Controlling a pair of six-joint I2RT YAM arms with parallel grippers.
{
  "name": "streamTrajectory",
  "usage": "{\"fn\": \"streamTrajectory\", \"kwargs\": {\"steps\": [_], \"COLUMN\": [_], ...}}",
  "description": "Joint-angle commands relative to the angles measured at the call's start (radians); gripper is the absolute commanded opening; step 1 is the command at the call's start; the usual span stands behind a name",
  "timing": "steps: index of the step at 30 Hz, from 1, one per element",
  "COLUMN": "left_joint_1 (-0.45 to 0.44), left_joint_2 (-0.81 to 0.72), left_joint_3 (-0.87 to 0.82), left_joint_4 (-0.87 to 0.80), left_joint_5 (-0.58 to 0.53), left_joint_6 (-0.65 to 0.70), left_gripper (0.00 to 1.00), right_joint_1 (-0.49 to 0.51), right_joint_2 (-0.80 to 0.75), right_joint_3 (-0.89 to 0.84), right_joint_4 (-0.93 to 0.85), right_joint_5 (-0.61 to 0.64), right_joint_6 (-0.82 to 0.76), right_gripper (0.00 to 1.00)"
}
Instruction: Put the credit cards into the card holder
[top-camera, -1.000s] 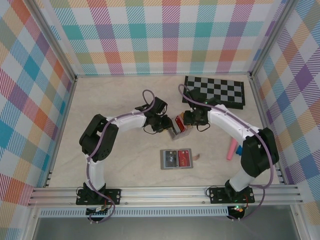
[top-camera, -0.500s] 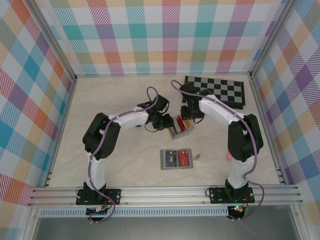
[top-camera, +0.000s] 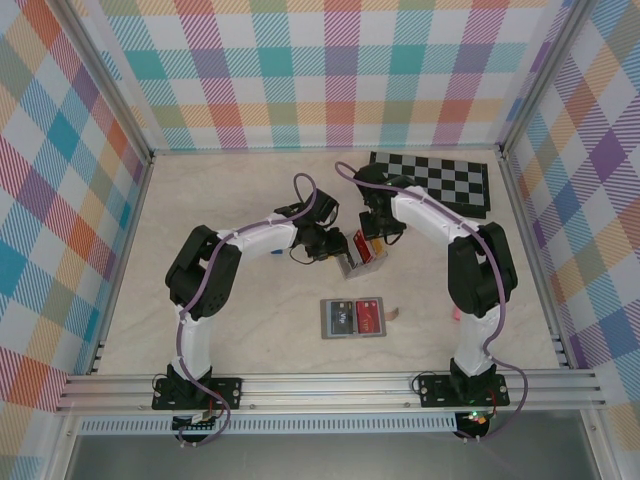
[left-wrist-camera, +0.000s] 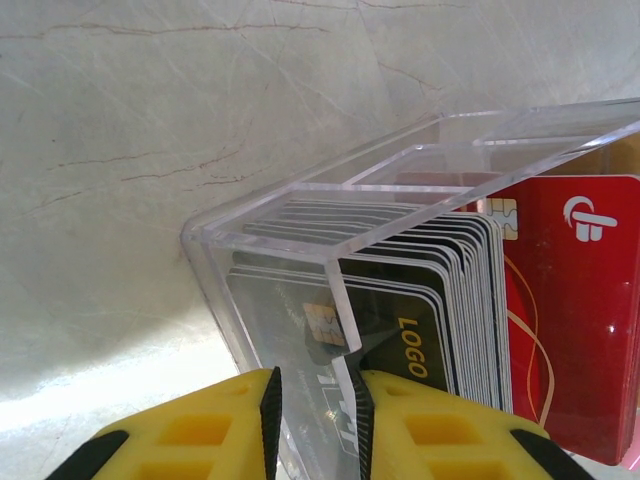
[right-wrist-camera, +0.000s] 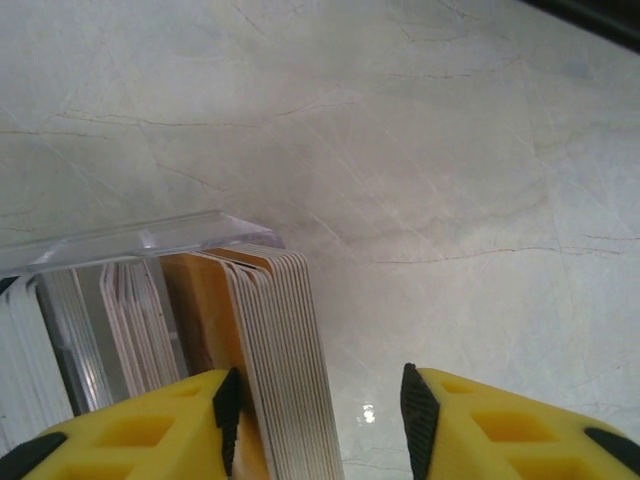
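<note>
The left gripper (left-wrist-camera: 315, 388) is clenched on the wall of the clear rack (left-wrist-camera: 300, 215), steadying it; that pinch needs to be firm so the rack cannot slide. The credit cards (left-wrist-camera: 420, 290) stand packed on edge inside. The grey card holder (top-camera: 353, 317) lies flat near the rack, toward the arm bases, showing 1 dark and 1 red card. The right gripper (right-wrist-camera: 319, 382) is released astride the stack, 1 finger against it, the other apart; how many cards it spans is hard to tell. It should narrow onto 1 outer card and draw it straight out.
</note>
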Motion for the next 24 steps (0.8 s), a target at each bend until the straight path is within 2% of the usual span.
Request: {"fn": "streamTrajectory", "kwargs": {"steps": [1,10,18,24], "left_joint_1": [0.001,0.000,0.000,0.000], "left_joint_2": [0.049,0.047,0.046,0.044], "left_joint_3": [-0.020,-0.029,-0.034,-0.039], "left_joint_4": [-0.089,-0.080,-0.079,-0.076], "left_joint_5": [-0.047,-0.043,-0.041,-0.044], "left_joint_6": [0.019,0.014,0.013,0.011], "left_gripper": [0.27,0.26,0.26,0.26], "right_joint_1": [-0.011,-0.010,-0.010,-0.009], "right_joint_2": [-0.001,-0.007,-0.012,-0.042], "right_joint_3": [0.038,0.040,0.051,0.046], "right_joint_4": [-0.043,-0.040,-0.050,-0.049], "right_joint_5": [0.050,-0.011,-0.003,-0.021], "right_joint_6": [-0.024,-0.030,-0.025,-0.016], "right_gripper": [0.43,0.27,0.11,0.04]}}
